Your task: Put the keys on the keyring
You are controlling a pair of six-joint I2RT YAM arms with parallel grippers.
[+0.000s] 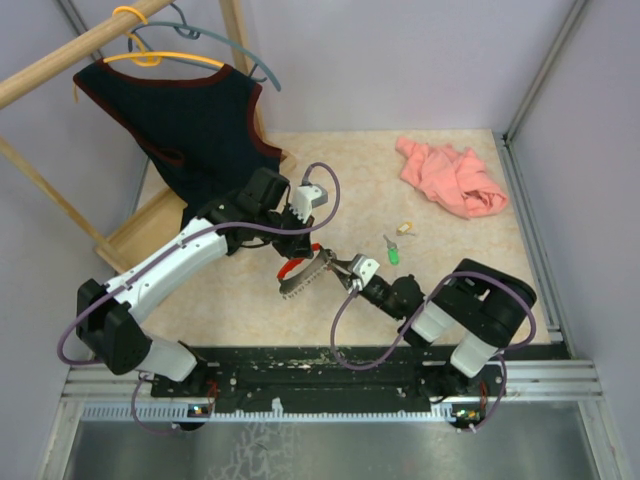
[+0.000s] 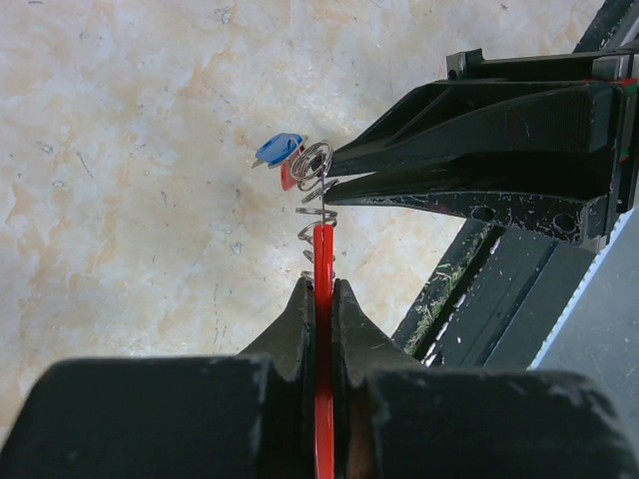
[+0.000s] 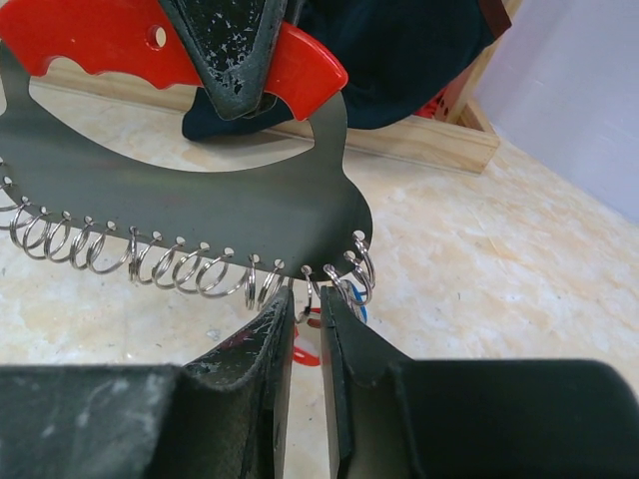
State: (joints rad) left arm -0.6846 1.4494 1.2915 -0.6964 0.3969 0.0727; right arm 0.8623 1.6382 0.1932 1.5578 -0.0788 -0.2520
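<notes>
Presently the keyring [image 1: 303,270] is held up off the table [image 1: 250,325] between the two arms, near the middle of the workspace, with its red handle uppermost and a row of wire rings [image 3: 170,264] hung along the lower edge of its grey plate. The left gripper [image 2: 321,291] is clenched on the red handle, seen edge-on from its own wrist camera. The right gripper [image 3: 306,304] is set against the end rings from below. Its jaws are seen narrowly parted with one ring at the gap, but whether that ring is pinched cannot be told. A small blue-headed key [image 2: 279,148] is noted at the end ring beside a small red tag [image 2: 288,178], apparently threaded on. Two more keys are seen lying on the table, well apart from the keyring: a green-headed key [image 1: 392,252] and, just beyond it, a pale key [image 1: 404,229]. The step in hand is judged to be the settling of the blue key on its ring, or the prising of a ring for another; the task is reckoned partly done. For the next move, a clean release at the rings is called for, then a pick of the green key by its head, so that its hole is kept free for threading while the keyring is steadied by the left gripper.
</notes>
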